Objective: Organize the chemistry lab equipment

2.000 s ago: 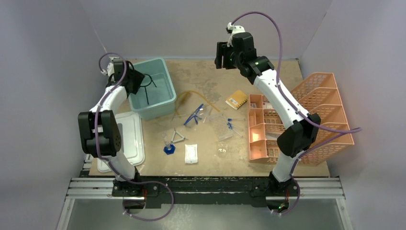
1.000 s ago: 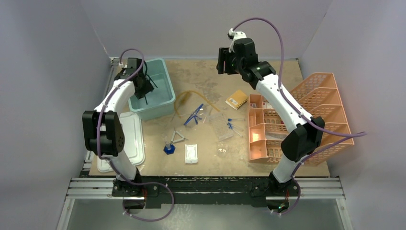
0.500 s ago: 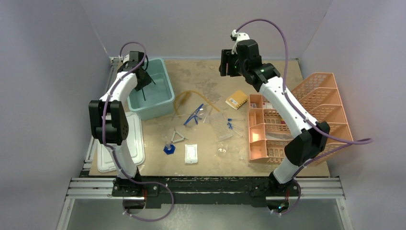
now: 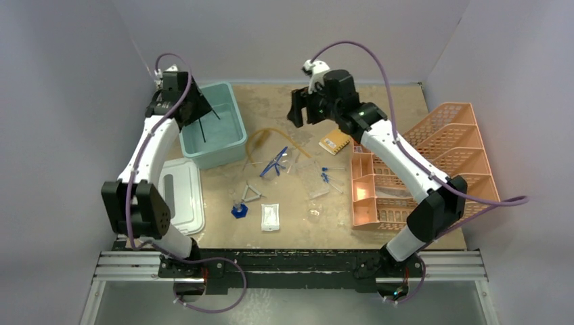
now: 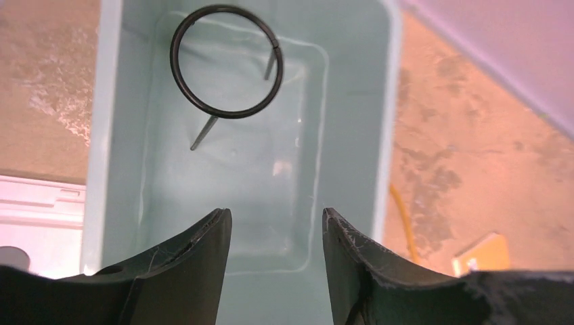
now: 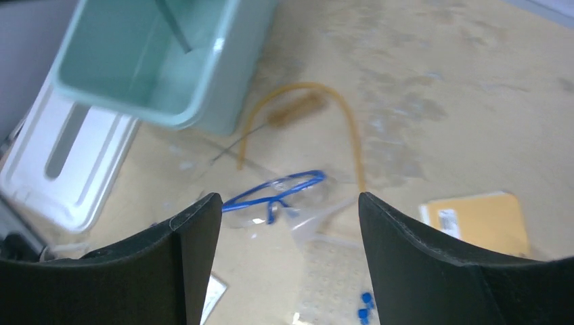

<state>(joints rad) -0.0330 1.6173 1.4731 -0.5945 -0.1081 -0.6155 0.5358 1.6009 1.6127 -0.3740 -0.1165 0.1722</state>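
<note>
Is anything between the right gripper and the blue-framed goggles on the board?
Nothing visible. In the right wrist view the blue-framed goggles lie on the board beneath the open right gripper, with only air between. The amber tubing arcs beyond them, not over them.

Top external: fixed high above and behind the near edge of the counter point(image 4: 379, 108), looks down on all of it, far off.
Left wrist: close, looks straight down past own jaws into teal tub point(image 5: 386, 135), black wire ring tripod point(image 5: 227, 116) inside.
Right wrist: mid-height, looks obliquely down past own jaws over amber tubing point(image 6: 308, 86) and blue-framed clear goggles point(image 6: 274, 198).
Shared by all three: tub.
</note>
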